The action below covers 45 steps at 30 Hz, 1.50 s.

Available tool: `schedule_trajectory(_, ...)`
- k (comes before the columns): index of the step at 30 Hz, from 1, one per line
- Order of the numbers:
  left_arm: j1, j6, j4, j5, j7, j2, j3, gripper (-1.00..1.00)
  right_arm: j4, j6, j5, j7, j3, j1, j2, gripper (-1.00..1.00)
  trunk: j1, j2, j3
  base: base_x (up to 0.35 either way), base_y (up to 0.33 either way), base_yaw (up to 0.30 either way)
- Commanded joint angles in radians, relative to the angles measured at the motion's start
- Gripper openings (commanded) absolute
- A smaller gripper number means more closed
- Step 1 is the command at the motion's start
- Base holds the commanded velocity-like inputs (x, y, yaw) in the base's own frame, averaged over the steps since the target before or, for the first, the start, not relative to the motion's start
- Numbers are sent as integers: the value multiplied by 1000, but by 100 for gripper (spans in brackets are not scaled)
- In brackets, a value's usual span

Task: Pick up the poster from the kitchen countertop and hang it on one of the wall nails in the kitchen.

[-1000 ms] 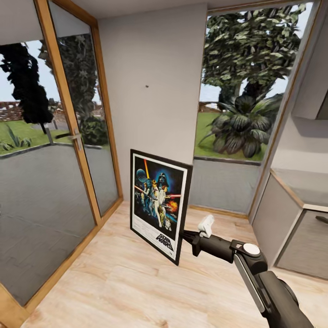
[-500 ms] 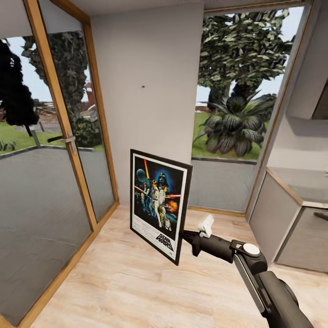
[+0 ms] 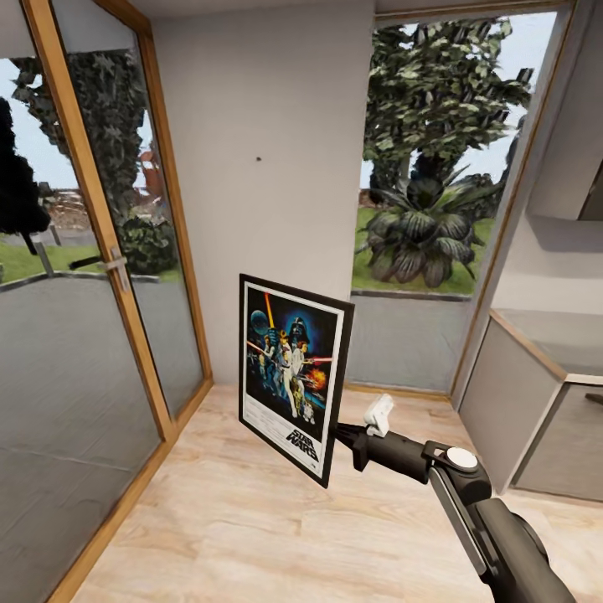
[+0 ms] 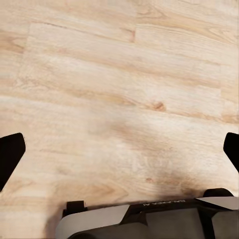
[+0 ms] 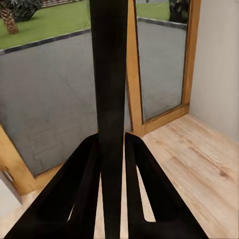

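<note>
The Star Wars poster (image 3: 289, 373) hangs upright above the wooden floor, its black frame held at the right edge by my right gripper (image 3: 339, 435). The right wrist view looks along that frame (image 5: 109, 74), edge-on, with the right gripper (image 5: 111, 137) shut on it from both sides. A small dark wall nail (image 3: 258, 158) sits high on the grey wall, above and slightly left of the poster. A piece of the pale grey countertop (image 3: 557, 339) lies at the far right. My left gripper (image 4: 119, 149) is open over bare floor.
A glass door with a wooden frame (image 3: 126, 276) and a handle (image 3: 113, 264) runs along the left. A large window (image 3: 435, 167) is right of the grey wall. Grey cabinet sides (image 3: 502, 402) stand at the right. Light wooden floor (image 3: 251, 519) stretches ahead.
The whole picture has shifted left and the wall looks slightly nearer, so the camera has moved. The poster and right arm keep the same place in view.
</note>
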Motion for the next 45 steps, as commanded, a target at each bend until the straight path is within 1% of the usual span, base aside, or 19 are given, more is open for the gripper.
schedule_trajectory(1, 0, 1, 0, 8, -6, 0, 1, 100, 0, 11, -13, 2, 1, -1, -1, -100, 1, -2, -2, 234, 273, -3)
schedule_trajectory(9, 0, 1, 0, 8, -6, 0, 1, 100, 0, 11, -13, 2, 1, -1, 0, -100, 1, -2, -2, 234, 276, -46)
schedule_trajectory(24, 0, 1, 0, 8, -4, 1, 1, 100, 0, 12, -14, 3, 0, -1, 0, -100, 1, -2, 5, 234, 277, -275)
schedule_trajectory(28, 0, 1, 0, 8, -4, 6, 1, 100, 0, 12, -14, 3, 0, -1, 0, -100, 1, -2, 6, 222, 285, -211)
schedule_trajectory(33, 0, 1, 0, 9, -4, 13, 1, 100, 0, 11, -14, 2, 1, -1, 0, -100, 1, -2, 7, 196, 255, -56)
schedule_trajectory(45, 0, 1, 0, 9, -4, 15, 1, 100, 0, 11, -15, 2, 1, -1, 0, -100, 1, -2, 7, 85, 119, -5)
